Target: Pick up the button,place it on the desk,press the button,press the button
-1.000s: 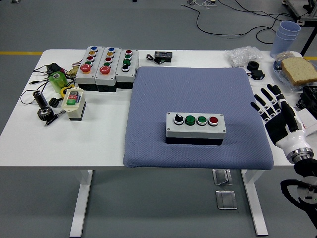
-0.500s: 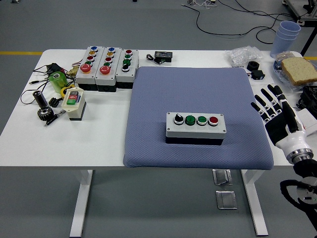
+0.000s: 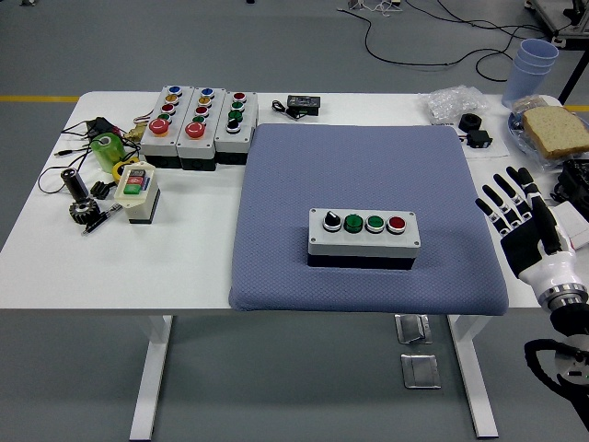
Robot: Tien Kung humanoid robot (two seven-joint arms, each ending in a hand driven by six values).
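While lying lengthwise left-right, button box [image 3: 363, 238], buttons up, blue mat [image 3: 276, 203].

Can't make out any readable text anywhere, not even on the button boxes [image 3: 196, 124], too small and blurry.

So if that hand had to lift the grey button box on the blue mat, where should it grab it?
Probably across the button box's long front and back sides, coming down from above and from the right, where the right hand hangs open. The box lies flat and its buttons face up, so the bare side walls look safest.
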